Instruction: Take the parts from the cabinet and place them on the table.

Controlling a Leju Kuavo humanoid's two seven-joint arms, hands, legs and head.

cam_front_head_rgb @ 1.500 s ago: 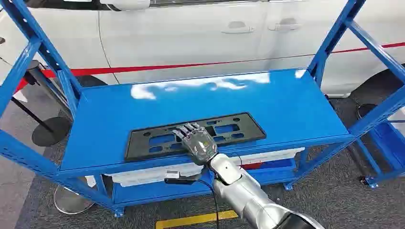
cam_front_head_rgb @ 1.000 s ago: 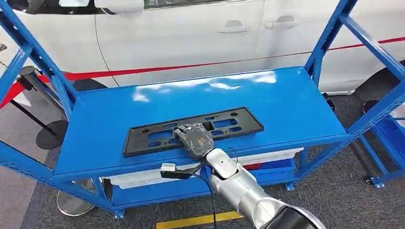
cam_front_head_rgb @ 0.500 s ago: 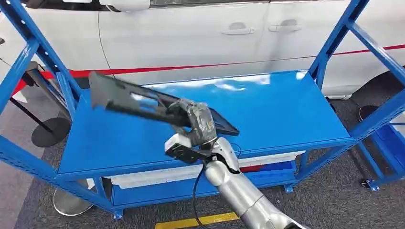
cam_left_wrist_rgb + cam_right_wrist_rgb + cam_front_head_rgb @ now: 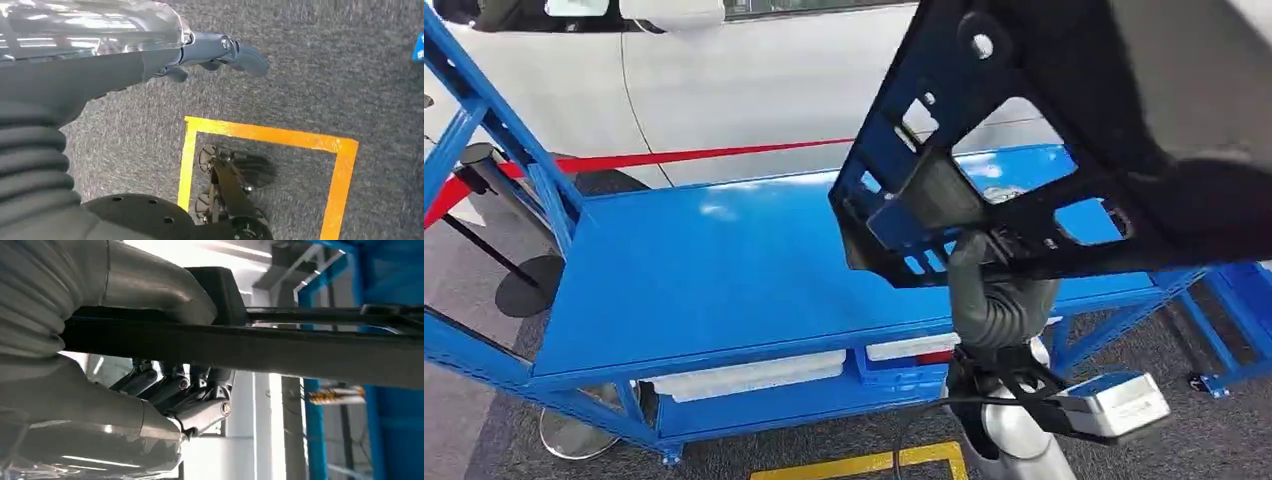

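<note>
- Right hand (image 4: pixel 934 195) grips long black plastic plate-holder panel (image 4: pixel 1064 130), thumb one side, fingers (image 4: pixel 170 390) the other, lifted high off blue metal shelf (image 4: pixel 724 270), tilted close to head camera
- Pinch at panel's middle likely balances it for carrying to table
- Left hand (image 4: pixel 220 52) hangs over grey carpet (image 4: pixel 325 75), fingers loose, holding nothing

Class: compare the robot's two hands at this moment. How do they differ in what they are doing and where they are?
The right hand grips the black plastic frame, lifted above the blue shelf; the left hand holds nothing. The right hand is raised; the left hand hangs over grey carpet with yellow tape. Both have dark fingers.
</note>
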